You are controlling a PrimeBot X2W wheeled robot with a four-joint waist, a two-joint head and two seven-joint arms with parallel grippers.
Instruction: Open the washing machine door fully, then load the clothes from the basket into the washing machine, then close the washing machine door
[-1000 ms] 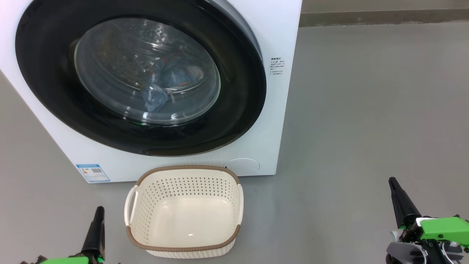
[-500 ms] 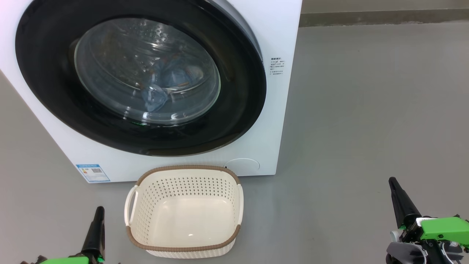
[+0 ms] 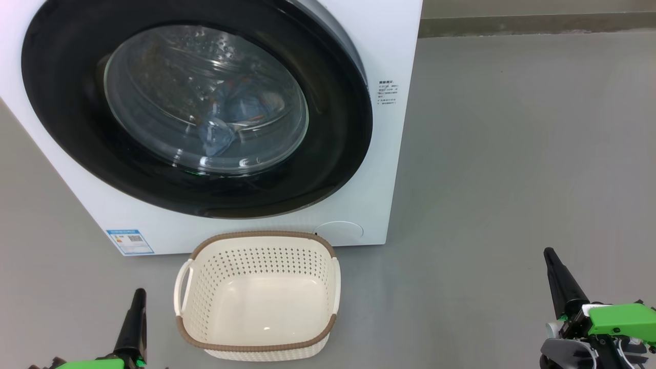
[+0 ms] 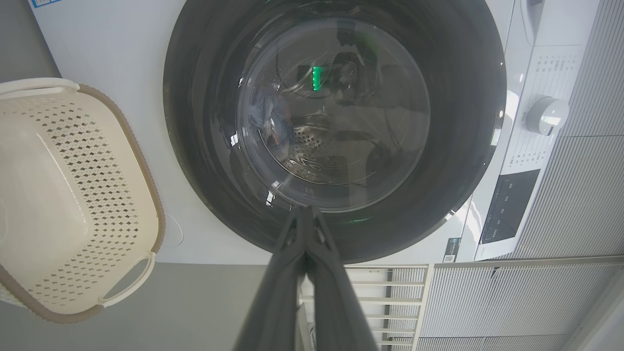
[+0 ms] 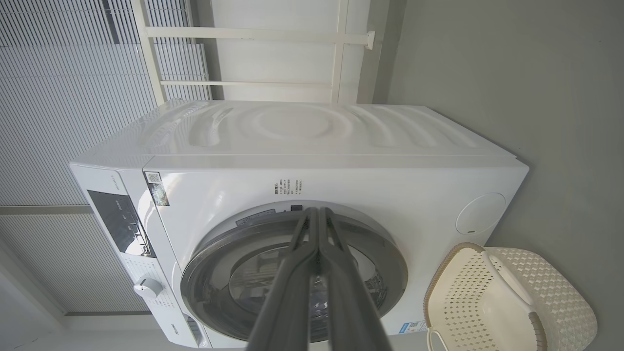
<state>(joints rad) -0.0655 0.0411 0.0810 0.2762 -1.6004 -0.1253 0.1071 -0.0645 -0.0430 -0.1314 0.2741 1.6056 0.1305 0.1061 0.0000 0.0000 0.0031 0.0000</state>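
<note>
Floor is smooth grey, with a pale slatted wall behind. The washing machine faces the robot, the washing machine door shut, the clothes behind its glass. The basket sits empty just before it, long axis along the machine's front. The left gripper and right gripper hang low, fingers pressed together, holding nothing.

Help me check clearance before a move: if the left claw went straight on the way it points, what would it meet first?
The left claw points at the washing machine door, so it would likely meet that first, near the edge of its glass window. Depth is unclear.
</note>
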